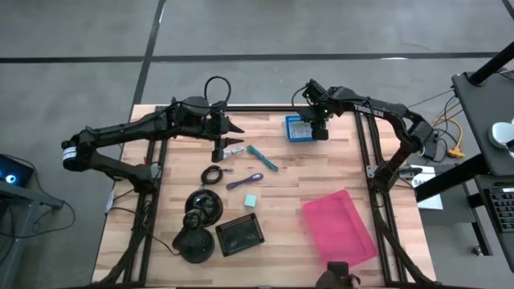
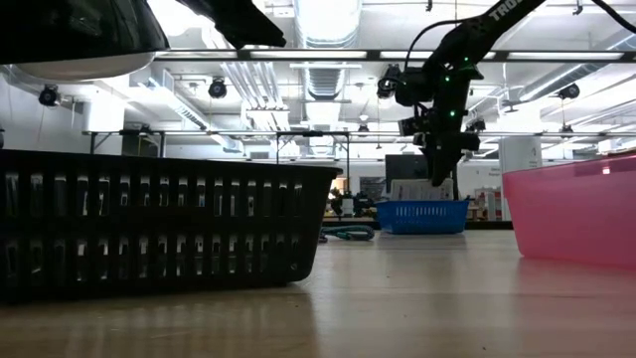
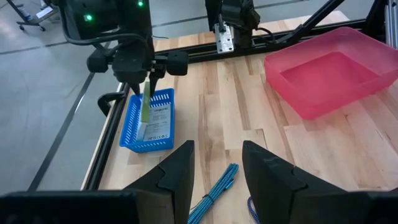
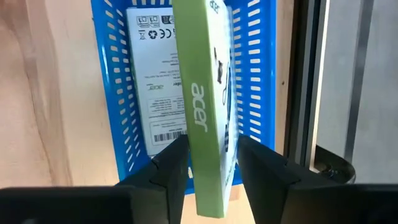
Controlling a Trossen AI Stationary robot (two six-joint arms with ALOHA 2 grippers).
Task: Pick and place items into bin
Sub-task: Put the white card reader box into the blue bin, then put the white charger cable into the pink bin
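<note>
The green box (image 4: 205,112) reads "acer" along its side.

Seen straight down from above and level from the tabletop; both wrist views share the blue basket (image 3: 148,120).

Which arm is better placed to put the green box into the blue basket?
The right arm. Its pincer already grips the green box directly above the blue basket. The left pincer is open over the teal cable bundle, away from the basket.
</note>
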